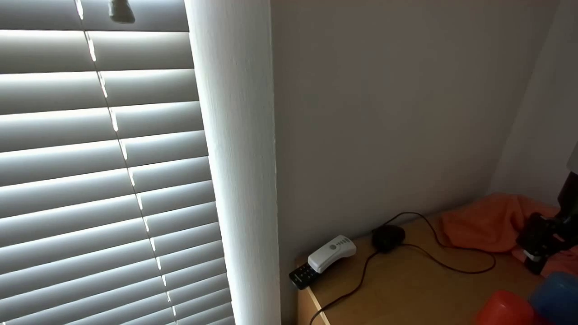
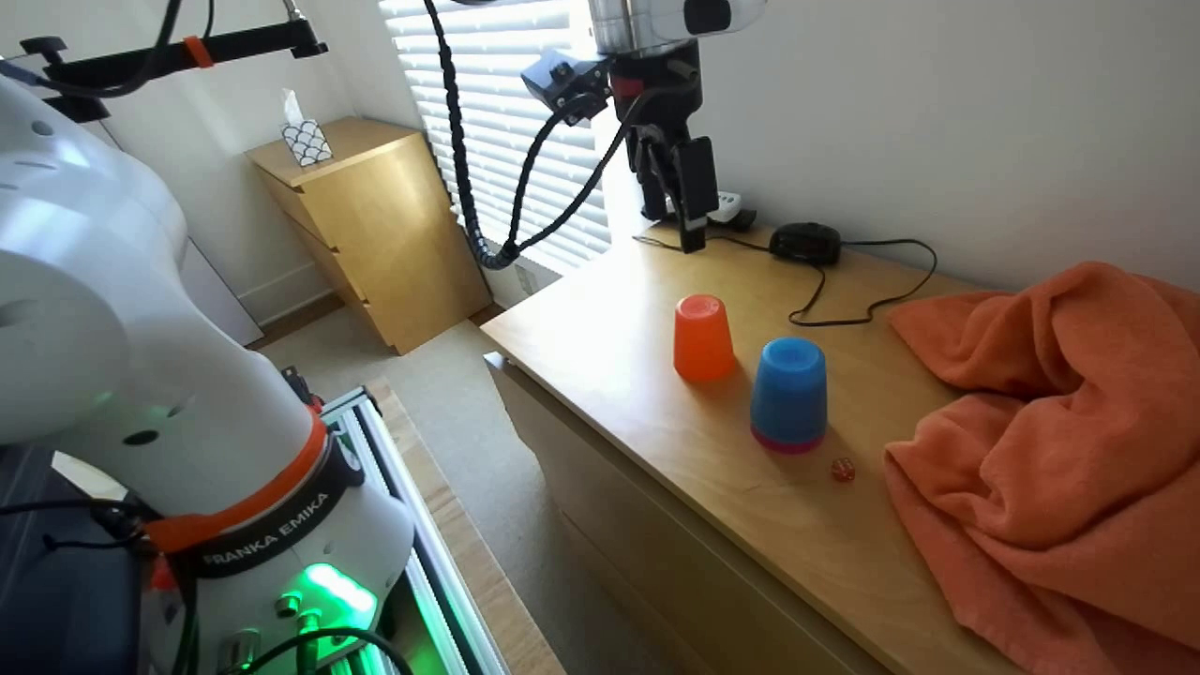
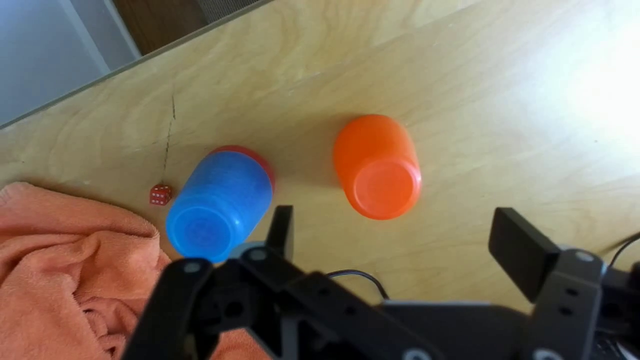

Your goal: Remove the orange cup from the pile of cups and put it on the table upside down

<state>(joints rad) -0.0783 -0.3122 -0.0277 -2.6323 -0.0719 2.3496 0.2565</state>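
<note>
The orange cup (image 2: 703, 342) stands upside down on the light-brown wooden table (image 2: 600, 323), apart from the other cups. It also shows in the wrist view (image 3: 378, 167) and, looking redder, at the lower edge of an exterior view (image 1: 505, 309). A blue cup (image 2: 788, 394) stands upside down beside it, over another cup whose pink-red rim shows below; the blue cup is also in the wrist view (image 3: 222, 200). My gripper (image 2: 673, 227) is open and empty, raised above the table behind the orange cup. In the wrist view its fingers (image 3: 393, 220) are wide apart.
A crumpled orange towel (image 2: 1078, 422) lies on one side of the table. A small red die (image 2: 843, 469) lies near the blue cup. A black device with a cable (image 2: 804, 244) and a white remote (image 1: 332, 253) lie along the wall. Window blinds (image 1: 113, 180) hang beyond.
</note>
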